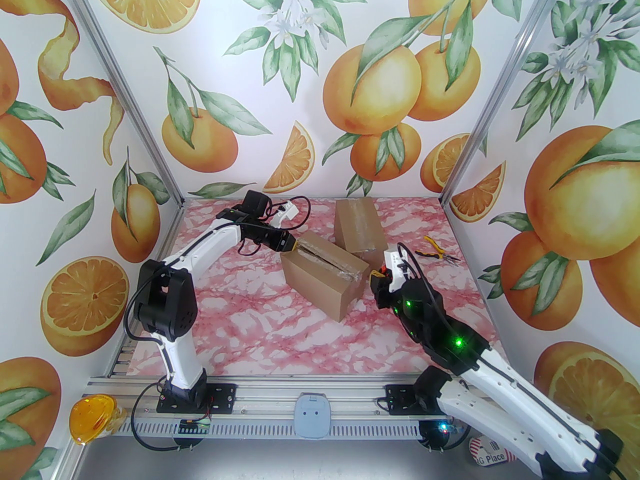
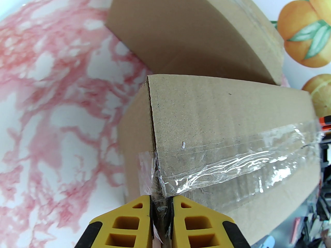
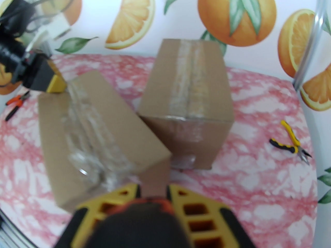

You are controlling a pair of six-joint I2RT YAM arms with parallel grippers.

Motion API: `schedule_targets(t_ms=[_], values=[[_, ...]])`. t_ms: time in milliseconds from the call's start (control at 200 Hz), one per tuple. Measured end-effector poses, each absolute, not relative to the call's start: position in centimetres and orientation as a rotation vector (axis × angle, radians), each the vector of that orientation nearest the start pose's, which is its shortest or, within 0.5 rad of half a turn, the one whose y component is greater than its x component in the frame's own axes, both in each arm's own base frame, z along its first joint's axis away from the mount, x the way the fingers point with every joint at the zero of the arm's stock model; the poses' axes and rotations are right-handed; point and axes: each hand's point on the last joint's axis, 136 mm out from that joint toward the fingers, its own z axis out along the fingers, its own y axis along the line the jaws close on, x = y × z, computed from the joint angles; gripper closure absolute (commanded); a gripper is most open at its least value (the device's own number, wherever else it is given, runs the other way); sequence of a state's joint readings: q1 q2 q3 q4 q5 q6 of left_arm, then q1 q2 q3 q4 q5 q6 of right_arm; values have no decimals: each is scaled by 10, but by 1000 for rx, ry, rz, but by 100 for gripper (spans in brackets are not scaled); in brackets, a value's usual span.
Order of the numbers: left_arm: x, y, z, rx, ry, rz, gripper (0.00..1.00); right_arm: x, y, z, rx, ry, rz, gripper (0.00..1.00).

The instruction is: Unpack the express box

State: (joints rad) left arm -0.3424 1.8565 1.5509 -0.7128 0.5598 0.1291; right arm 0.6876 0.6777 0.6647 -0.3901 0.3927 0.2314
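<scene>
The express box (image 1: 320, 275), brown cardboard sealed with wrinkled clear tape (image 2: 232, 164), lies at the table's middle. My left gripper (image 1: 296, 245) is at the box's far-left end, its yellow fingers pinched together on the loose end of the tape (image 2: 161, 203). From the right wrist view the left gripper (image 3: 55, 85) sits at the top corner of the box (image 3: 103, 138). My right gripper (image 1: 375, 274) hovers just off the box's right end, shut on a black and orange tool (image 3: 144, 216) that is blurred.
A second taped cardboard box (image 1: 357, 228) stands right behind the first, touching it. Yellow-handled pliers (image 1: 439, 253) lie at the back right, and orange-handled pliers (image 3: 16, 102) at the far left. Patterned walls close in three sides.
</scene>
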Motion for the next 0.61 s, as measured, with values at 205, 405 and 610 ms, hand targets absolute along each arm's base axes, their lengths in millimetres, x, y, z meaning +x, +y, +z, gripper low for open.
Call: schedule_targets(t_ms=[205,405,610], values=[[405,-230,161,738,2434,-736,87,262,111,247,-70,1931,198,100],[376,-192,174,522,2498,-610,73,298,151,215,-102,2045,249,100],[357,-168,189,383,2498,-539,42,324,193,210,-154,2071,355,100]])
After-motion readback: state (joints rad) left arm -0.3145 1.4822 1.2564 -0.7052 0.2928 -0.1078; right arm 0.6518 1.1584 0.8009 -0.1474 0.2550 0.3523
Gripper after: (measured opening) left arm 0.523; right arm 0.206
